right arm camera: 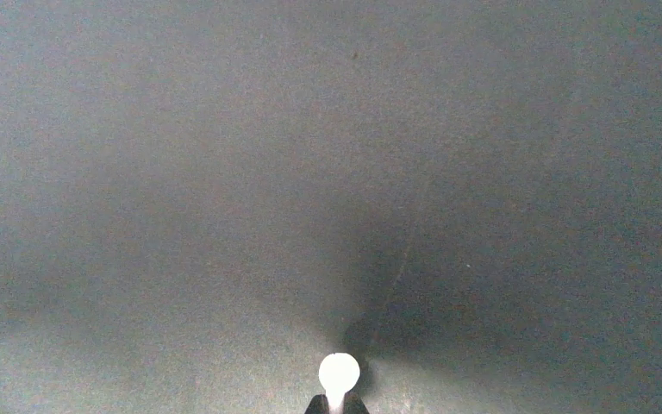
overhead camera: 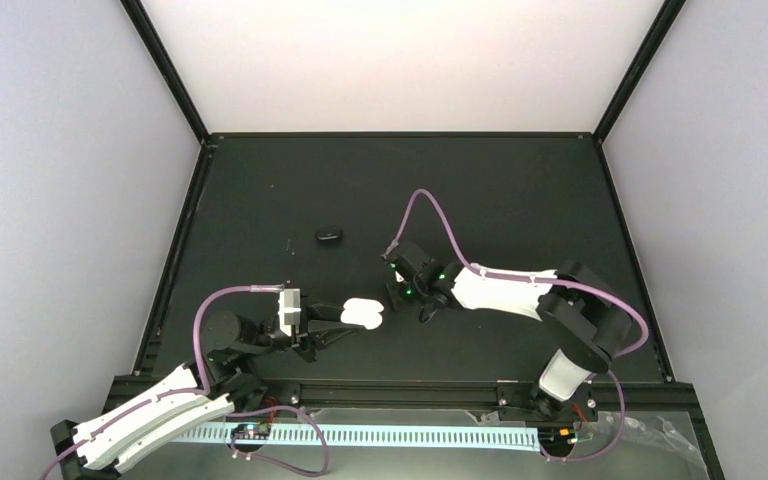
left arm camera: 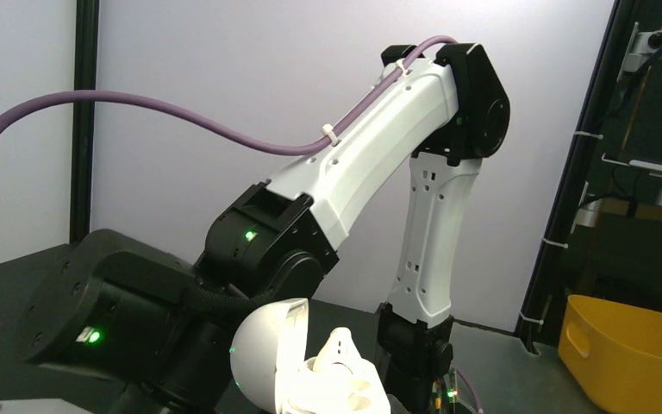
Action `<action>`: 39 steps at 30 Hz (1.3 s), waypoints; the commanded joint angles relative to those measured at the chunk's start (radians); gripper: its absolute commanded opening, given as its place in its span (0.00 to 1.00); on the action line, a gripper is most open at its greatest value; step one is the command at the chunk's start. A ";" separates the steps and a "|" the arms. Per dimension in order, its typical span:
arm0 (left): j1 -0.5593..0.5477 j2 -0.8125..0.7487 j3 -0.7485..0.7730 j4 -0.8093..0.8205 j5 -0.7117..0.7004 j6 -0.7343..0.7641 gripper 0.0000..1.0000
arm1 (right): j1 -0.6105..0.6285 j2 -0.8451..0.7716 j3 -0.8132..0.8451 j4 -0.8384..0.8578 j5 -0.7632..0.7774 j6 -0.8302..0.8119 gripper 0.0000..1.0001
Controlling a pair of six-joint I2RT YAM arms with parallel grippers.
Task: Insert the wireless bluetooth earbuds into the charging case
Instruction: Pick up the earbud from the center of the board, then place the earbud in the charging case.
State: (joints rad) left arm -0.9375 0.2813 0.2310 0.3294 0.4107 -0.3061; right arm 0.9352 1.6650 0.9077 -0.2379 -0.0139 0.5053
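One white earbud (right arm camera: 339,373) is pinched at the very tips of the right gripper (right arm camera: 332,403). The jaws are closed almost together on it, and most of the bud sticks out beyond them. It hangs just to the right of the charging case (overhead camera: 364,313), apart from it and above the dark table (overhead camera: 520,190).

The case is open, its lid (left arm camera: 263,355) swung up. The left gripper (overhead camera: 340,322) appears to clamp it from the near-left side, with the fingers spread only to the case's width. The left wrist view hides the fingers, so I judge that from overhead. A white rounded shape rises from the case's tray, and I cannot tell whether it is a seated bud. Beyond the case, well apart from it, lies a small dark object (overhead camera: 328,235), too small to identify.

The grip is the worry. The bud is glossy and held by a sliver, so a light knock against the case rim could squirt it out or twist it. If it arrives turned the wrong way for its well, pressing harder would shove the case round in the left gripper, and the raised lid narrows the approach.
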 commanded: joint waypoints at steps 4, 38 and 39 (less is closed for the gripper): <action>-0.006 -0.005 0.009 0.015 -0.009 0.011 0.02 | -0.016 -0.192 -0.067 0.026 0.055 -0.037 0.01; -0.006 0.269 0.110 0.204 0.218 0.021 0.01 | 0.014 -0.813 0.303 -0.432 -0.621 -0.495 0.01; -0.006 0.276 0.113 0.202 0.230 0.021 0.02 | 0.022 -0.805 0.309 -0.438 -0.622 -0.499 0.01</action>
State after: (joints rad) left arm -0.9375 0.5358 0.2932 0.4747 0.5678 -0.2981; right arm 0.9291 0.8482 1.1938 -0.6483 -0.5529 0.0273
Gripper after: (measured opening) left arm 0.222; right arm 0.012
